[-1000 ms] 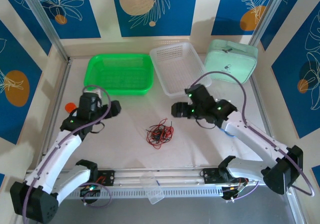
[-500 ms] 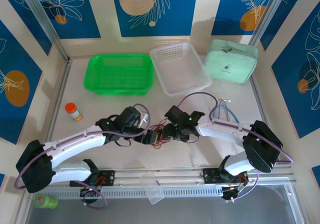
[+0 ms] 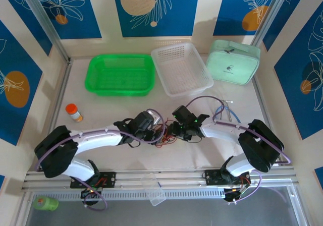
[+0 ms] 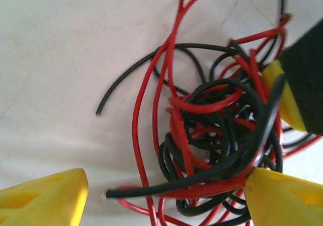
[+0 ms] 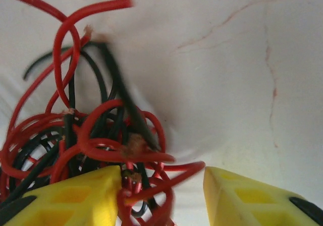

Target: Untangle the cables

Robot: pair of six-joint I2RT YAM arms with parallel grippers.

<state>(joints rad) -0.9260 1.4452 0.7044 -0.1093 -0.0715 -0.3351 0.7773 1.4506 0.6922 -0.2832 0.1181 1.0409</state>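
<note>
Robot lab cell — aluminium frame (image 3: 44,24); blue patterned panels (image 3: 171,14)

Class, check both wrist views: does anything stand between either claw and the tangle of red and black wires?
Nothing visible does. The left claw and the right claw each straddle the wires on the table, with strands lying between their open jaws.

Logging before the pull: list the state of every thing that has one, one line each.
cables: tangled in one heap
left pincer: open, straddling the heap
right pincer: open, red wire in its gap
green basket: empty
white basket: empty
mint case: closed
orange-capped bottle: upright, capped
</note>
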